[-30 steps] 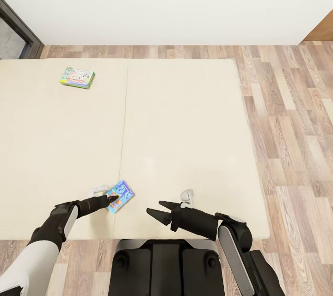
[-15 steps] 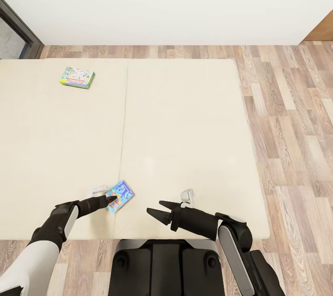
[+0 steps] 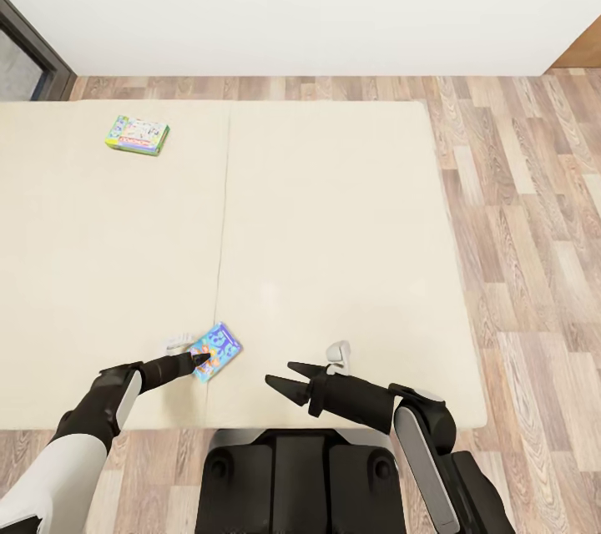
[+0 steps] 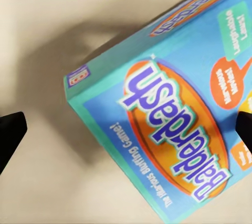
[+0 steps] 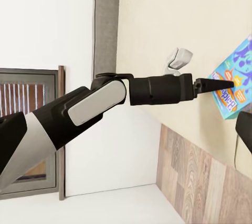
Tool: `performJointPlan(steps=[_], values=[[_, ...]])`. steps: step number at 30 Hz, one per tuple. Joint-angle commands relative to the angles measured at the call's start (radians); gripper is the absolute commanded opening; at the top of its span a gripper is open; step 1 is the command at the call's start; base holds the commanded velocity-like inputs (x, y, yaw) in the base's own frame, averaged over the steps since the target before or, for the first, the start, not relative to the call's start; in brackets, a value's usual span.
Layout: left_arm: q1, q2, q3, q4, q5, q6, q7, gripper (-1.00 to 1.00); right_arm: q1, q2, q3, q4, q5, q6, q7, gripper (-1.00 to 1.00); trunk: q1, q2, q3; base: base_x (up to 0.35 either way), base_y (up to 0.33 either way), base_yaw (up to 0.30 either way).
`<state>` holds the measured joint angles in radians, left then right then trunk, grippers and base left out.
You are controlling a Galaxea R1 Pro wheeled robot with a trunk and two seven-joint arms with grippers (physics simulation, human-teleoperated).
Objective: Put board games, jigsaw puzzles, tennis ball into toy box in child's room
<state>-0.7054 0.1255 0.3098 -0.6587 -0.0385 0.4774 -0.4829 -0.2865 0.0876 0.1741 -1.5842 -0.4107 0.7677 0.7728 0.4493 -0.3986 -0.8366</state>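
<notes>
Left gripper [image 3: 201, 360] spread wide over the blue board game [image 3: 216, 352] flat on the near edge of the bed [image 3: 334, 225], right gripper [image 3: 284, 379] spread and idle; thin box may slide or tip off the fingers when they close.

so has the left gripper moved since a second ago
No. The left gripper keeps its tips over the blue board game on the bed; only the camera tilted slightly.
</notes>
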Motion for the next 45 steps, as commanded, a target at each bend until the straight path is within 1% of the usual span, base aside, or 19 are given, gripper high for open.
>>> performJointPlan(steps=[1, 19, 29, 36, 45], values=[[0.000, -0.001, 0.005, -0.001, -0.008, 0.006, -0.007, 1.00, 0.000, 0.001, -0.001, 0.000, -0.003, 0.006, 0.000, 1.00, 0.001, -0.001, -0.002, 0.000, 0.000, 0.000], [0.000, -0.004, 0.002, -0.008, -0.009, 0.005, -0.008, 1.00, 0.000, 0.000, -0.001, 0.000, -0.003, 0.006, 0.000, 1.00, 0.001, -0.001, -0.005, 0.000, 0.000, 0.000], [0.000, -0.014, 0.002, -0.021, -0.009, 0.004, -0.009, 1.00, 0.000, 0.000, -0.001, 0.000, -0.003, 0.005, 0.001, 1.00, 0.001, -0.001, -0.005, 0.000, 0.000, 0.000], [0.000, -0.015, 0.002, -0.036, -0.009, 0.006, -0.012, 1.00, 0.000, 0.000, -0.001, 0.000, -0.003, 0.005, 0.002, 1.00, 0.001, -0.001, -0.005, 0.000, 0.000, 0.000], [0.000, -0.015, 0.002, -0.041, -0.009, 0.006, -0.014, 1.00, 0.000, 0.000, 0.001, 0.000, -0.003, 0.005, 0.001, 1.00, 0.001, -0.001, 0.002, 0.000, 0.000, -0.024]])
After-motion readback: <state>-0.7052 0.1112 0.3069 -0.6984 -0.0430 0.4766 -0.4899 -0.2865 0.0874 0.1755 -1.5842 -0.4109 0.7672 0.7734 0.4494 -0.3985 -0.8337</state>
